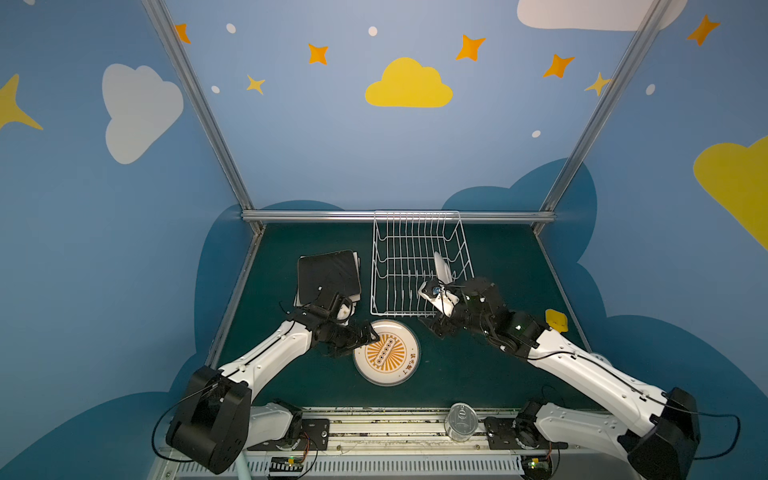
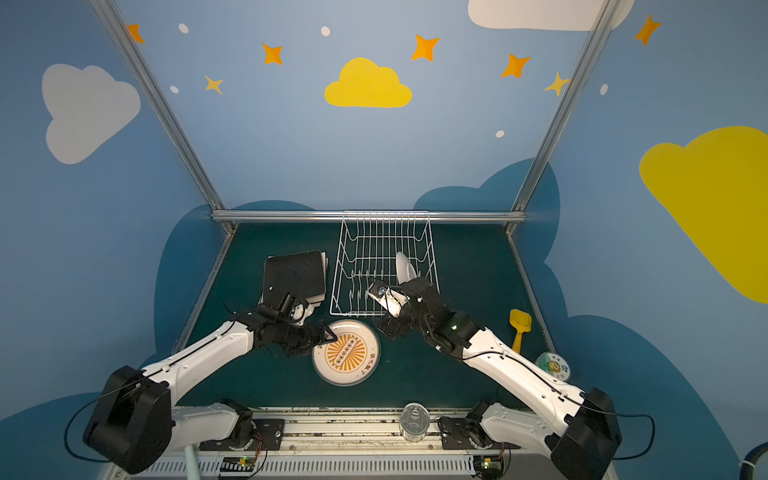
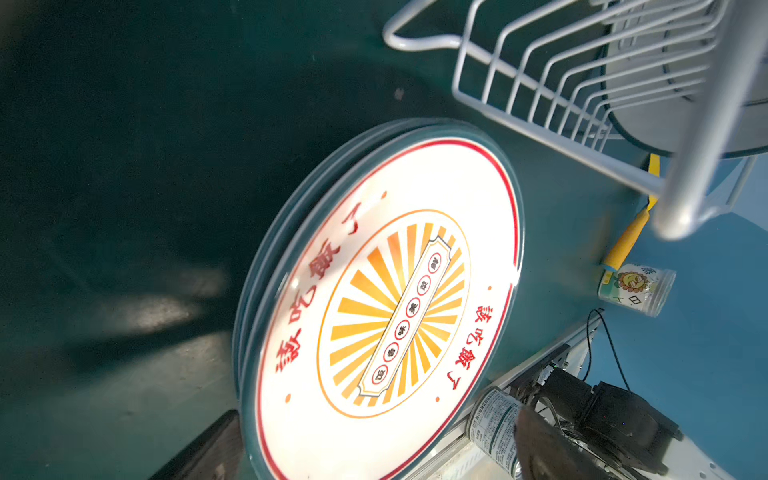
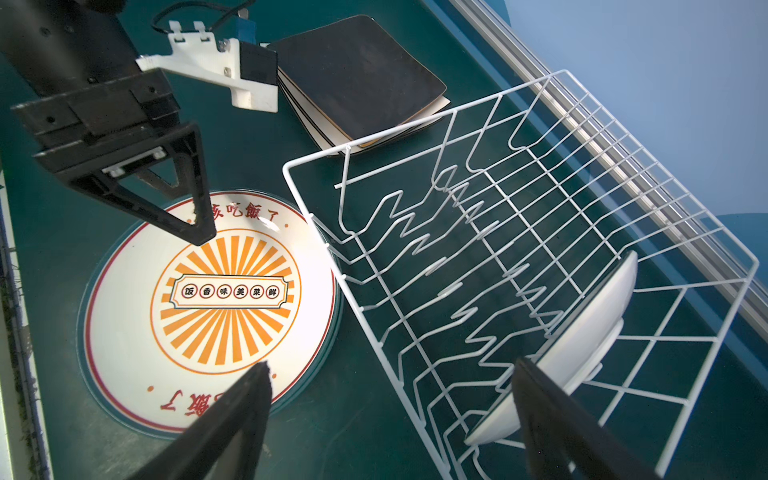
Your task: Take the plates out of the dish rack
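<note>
Left gripper (image 1: 366,336) hung spread over the stacked sunburst plates (image 1: 386,353) on the table (image 1: 461,374); right gripper (image 4: 390,384), also spread, hovered at the dish rack (image 4: 457,249), where one white plate (image 1: 441,266) stood on edge

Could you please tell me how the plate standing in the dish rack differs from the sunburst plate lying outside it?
The rack plate stands on edge inside the dish rack; the sunburst plate lies flat outside it. The rack plate shows a plain white underside; the sunburst plate shows its printed orange face. Both are round and white.
</note>
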